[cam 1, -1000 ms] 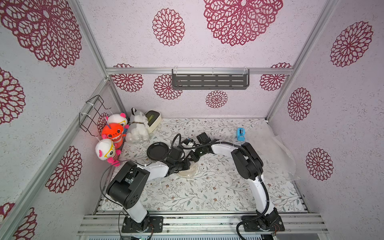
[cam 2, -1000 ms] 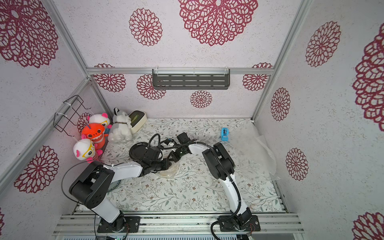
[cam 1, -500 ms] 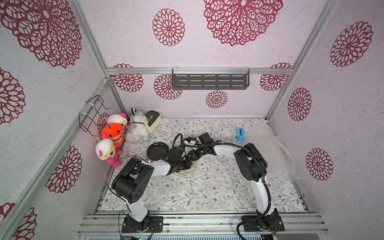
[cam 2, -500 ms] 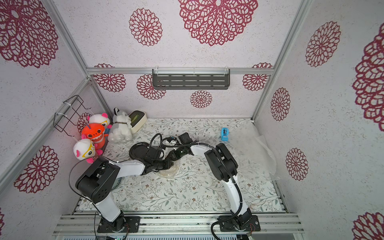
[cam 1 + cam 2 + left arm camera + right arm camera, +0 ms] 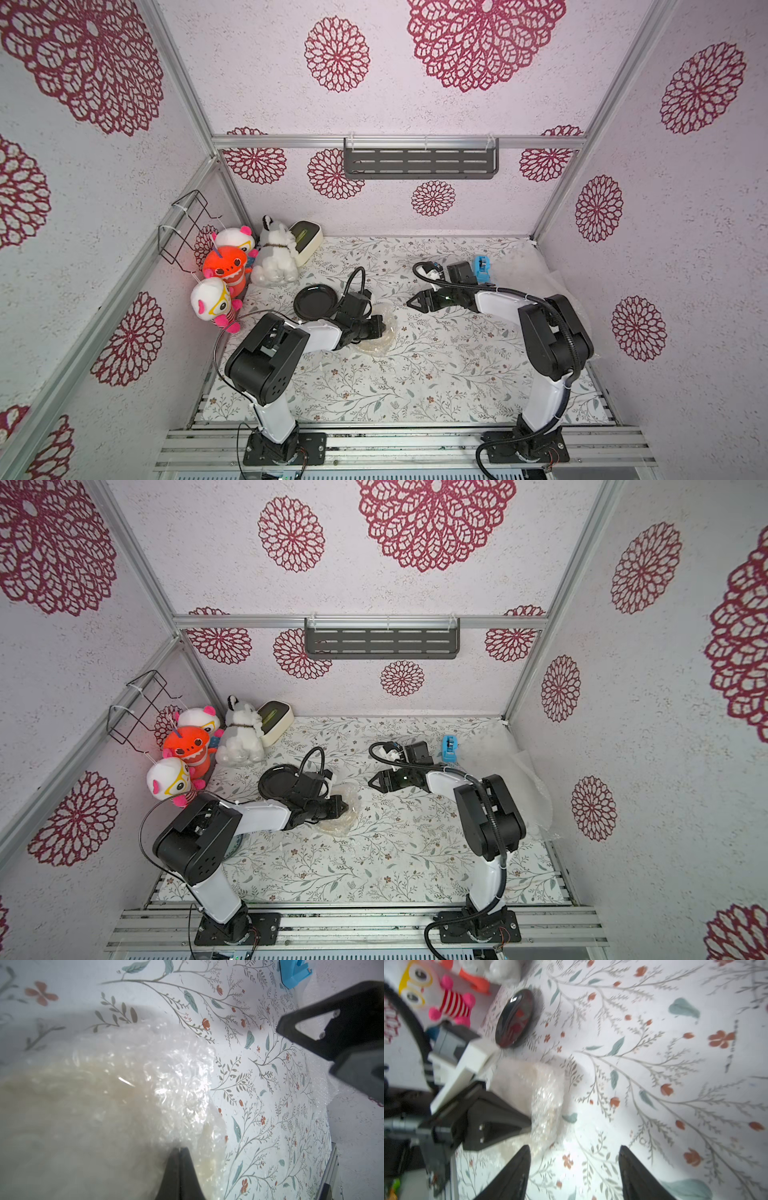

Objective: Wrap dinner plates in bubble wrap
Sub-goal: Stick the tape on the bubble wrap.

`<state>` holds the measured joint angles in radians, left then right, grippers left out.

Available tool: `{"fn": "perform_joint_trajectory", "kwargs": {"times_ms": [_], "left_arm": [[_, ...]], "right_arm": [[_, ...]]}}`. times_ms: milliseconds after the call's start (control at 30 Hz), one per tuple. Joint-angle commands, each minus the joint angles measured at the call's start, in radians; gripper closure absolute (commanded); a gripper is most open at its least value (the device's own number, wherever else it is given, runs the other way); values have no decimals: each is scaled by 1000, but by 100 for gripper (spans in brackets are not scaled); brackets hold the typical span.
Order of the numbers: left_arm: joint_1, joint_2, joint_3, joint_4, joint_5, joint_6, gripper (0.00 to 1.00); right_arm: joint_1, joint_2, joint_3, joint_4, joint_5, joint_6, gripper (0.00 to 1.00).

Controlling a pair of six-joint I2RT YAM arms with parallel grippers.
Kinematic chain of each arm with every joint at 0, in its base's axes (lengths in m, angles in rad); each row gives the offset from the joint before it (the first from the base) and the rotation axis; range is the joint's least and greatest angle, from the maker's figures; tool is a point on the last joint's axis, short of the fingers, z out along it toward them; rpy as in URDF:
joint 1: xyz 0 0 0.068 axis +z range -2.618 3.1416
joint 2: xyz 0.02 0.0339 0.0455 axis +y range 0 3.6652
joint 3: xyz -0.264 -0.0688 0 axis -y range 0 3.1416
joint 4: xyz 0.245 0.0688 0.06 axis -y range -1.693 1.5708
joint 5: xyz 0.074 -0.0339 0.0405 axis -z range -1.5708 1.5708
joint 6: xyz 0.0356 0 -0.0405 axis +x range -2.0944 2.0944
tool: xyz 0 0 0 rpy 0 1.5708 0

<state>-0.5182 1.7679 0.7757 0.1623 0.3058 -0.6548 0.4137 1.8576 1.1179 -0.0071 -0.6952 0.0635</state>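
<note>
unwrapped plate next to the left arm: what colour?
The plate is glossy black, plain, with no pattern. It shows best in a top view.

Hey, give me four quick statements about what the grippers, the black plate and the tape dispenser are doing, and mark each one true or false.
1. The right gripper is open and empty. True.
2. The black plate is covered in bubble wrap. False: it lies bare.
3. The left gripper is shut. True.
4. The blue tape dispenser lies on the black plate. False: it stands well apart from it, next to the spare bubble wrap sheet.
</note>
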Motion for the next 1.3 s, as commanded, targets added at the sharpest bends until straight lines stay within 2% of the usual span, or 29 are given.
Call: {"fn": "perform_joint_trajectory", "kwargs": {"times_ms": [0,167,233,267,300,367,533,700,833,900,967,1033,1133,1267], "left_arm": [[2,23,-24,-40,-1,5,100],[2,17,-30,-38,-7,2,100],[3,15,-33,-36,-8,1,100],[2,14,-33,-36,-8,1,100],[2,13,-33,-36,-5,1,100],[3,13,-34,-35,-5,1,100],[3,5,-39,-35,-8,6,100],[3,2,-38,-31,-7,7,100],[3,0,-42,-30,-12,6,100],[6,2,-41,-28,-7,6,100],[5,9,-36,-29,-3,7,100],[6,14,-33,-30,3,7,100],[4,17,-32,-30,6,6,100],[5,16,-32,-30,3,7,100]], "right_arm": [[52,-34,-15,-81,-102,-240,38],[123,46,78,-151,-106,-343,43],[155,79,110,-121,-99,-308,52],[173,83,96,-47,-58,-253,63],[187,84,85,10,-4,-201,73],[197,112,108,-1,155,-121,87],[201,124,34,-53,274,-96,100],[200,43,-20,-118,448,-116,100],[198,-47,-50,-134,462,-136,97],[199,-82,-50,-131,380,-138,89],[200,-102,-50,-94,234,-134,77],[203,-103,-49,-58,149,-155,66],[205,-89,-39,-56,111,-267,62],[209,-11,62,-173,43,-405,62]]}}
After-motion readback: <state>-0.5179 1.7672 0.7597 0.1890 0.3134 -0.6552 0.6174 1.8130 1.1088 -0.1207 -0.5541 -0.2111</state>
